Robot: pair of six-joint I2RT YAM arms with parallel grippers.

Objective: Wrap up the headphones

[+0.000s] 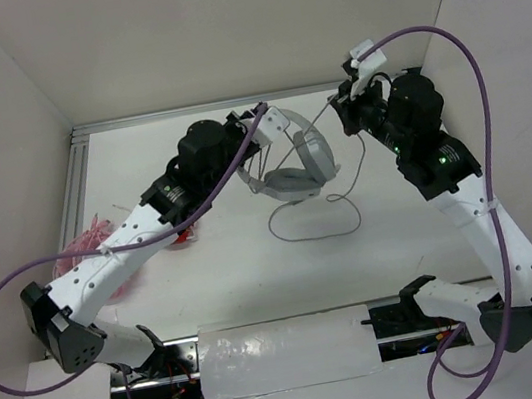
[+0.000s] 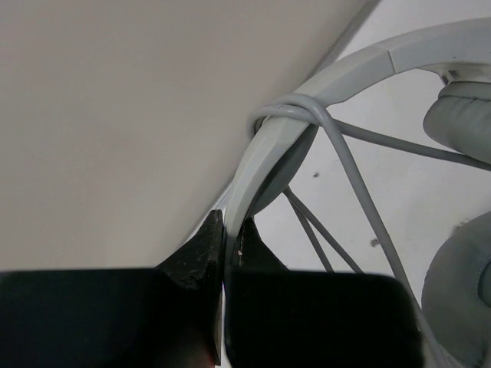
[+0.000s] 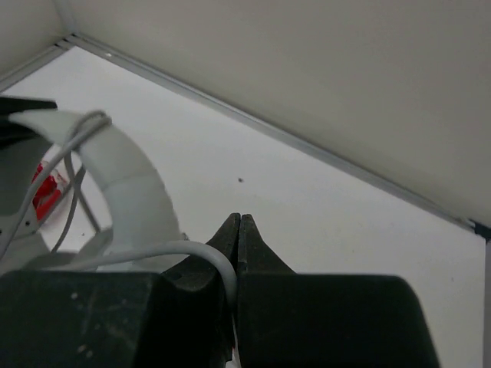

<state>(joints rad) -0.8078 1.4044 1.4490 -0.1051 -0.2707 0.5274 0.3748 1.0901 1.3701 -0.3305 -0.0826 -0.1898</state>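
My left gripper (image 2: 228, 230) has its jaws pressed onto the thin edge of the headband (image 2: 368, 65), so the headphones (image 1: 302, 168) hang from that pinch at the middle of the table (image 1: 259, 282), toward the back. From above, the band starts at my left fingertips, arches toward the back wall and to the right, then curls down to the ear cups (image 2: 460, 115), which sit on the nearer side. I cannot tell whether the cups touch the table. The cable (image 2: 353, 169) is looped once around the band close to my left jaws. More of it lies in a loose ring on the table in front of the cups, and one strand rises to my right gripper (image 3: 239, 226). That gripper's jaws are closed on the cable, which curves over the left finger into them.

The table is flat, matte white, with plain pale walls on three sides and a metal rail (image 1: 80, 178) along the left and back edges. At far left lies a pink object (image 1: 90, 237), with a red object (image 1: 183, 236) just beside my left arm.

The band is smooth, wide, hard plastic, the cups are soft grey padding, and the cable is thin, round and rubbery.
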